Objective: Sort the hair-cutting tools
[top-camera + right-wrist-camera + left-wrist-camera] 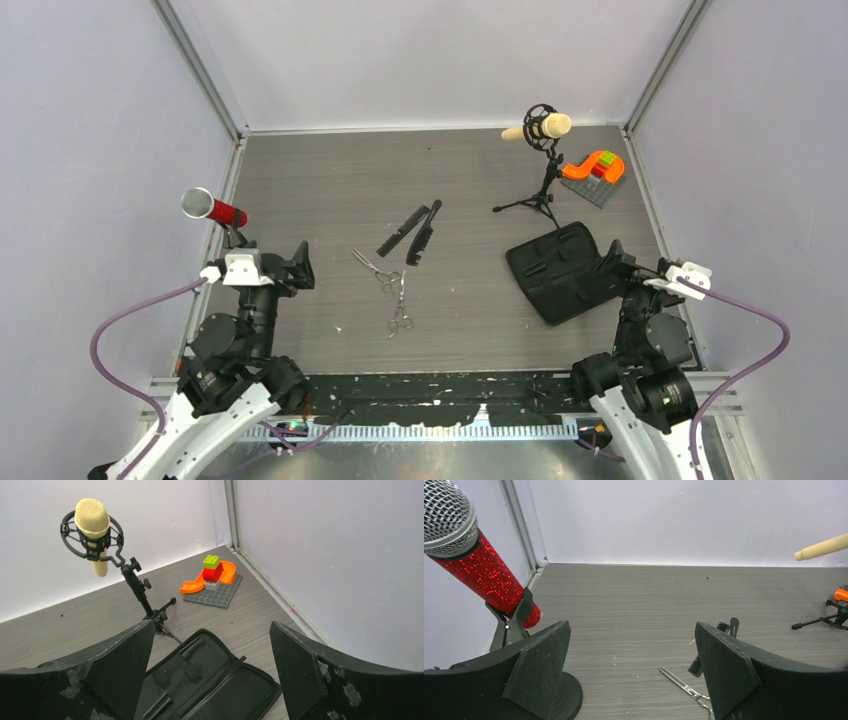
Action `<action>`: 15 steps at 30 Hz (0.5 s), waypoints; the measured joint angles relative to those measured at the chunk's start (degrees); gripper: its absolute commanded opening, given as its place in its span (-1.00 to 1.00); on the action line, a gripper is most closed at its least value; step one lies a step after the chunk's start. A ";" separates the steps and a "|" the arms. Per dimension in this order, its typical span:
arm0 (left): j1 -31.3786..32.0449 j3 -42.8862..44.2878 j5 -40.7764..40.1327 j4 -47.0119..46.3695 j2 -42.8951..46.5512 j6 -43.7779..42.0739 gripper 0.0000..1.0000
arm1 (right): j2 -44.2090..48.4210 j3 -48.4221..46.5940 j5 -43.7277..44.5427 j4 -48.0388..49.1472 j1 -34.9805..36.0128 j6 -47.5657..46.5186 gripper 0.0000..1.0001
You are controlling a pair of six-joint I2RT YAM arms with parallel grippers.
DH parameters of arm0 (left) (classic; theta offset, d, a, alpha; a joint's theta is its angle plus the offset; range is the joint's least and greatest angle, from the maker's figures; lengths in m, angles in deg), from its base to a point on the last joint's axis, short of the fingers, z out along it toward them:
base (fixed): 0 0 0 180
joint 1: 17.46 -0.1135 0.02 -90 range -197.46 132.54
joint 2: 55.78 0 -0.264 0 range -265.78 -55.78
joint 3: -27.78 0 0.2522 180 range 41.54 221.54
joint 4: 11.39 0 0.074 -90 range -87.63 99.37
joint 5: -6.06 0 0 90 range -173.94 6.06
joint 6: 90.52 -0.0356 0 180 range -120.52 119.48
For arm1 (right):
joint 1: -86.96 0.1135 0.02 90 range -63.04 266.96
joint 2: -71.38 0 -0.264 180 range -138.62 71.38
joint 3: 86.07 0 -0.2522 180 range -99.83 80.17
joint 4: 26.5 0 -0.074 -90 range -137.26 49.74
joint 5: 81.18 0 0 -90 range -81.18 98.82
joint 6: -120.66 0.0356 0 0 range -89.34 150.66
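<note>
Two silver scissors lie mid-table, one (375, 268) angled to the left and one (401, 305) just nearer the arms. Behind them, two black combs (402, 230) (424, 233) lie side by side. My left gripper (303, 266) hovers open to the left of the scissors, holding nothing. In the left wrist view, the left gripper (631, 630) frames bare table, with one pair of scissors (684, 682) and a comb tip (734, 626) by its right finger. My right gripper (618, 262) is open and empty at the right edge of the opened black case (562, 270). In the right wrist view, the right gripper (211, 625) stands over the case (220, 680).
A red microphone (215, 210) on a round stand stands close behind my left gripper, at its left finger (479, 565). A beige microphone (540, 127) on a tripod stands at the back right. A grey plate with toy blocks (595, 170) sits in the far right corner. Walls enclose three sides.
</note>
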 measured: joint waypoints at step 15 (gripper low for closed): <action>0.00 8.24 7.02 5.14 -8.48 -0.74 0.99 | -30.97 -14.14 -15.04 -12.55 0.00 9.79 0.91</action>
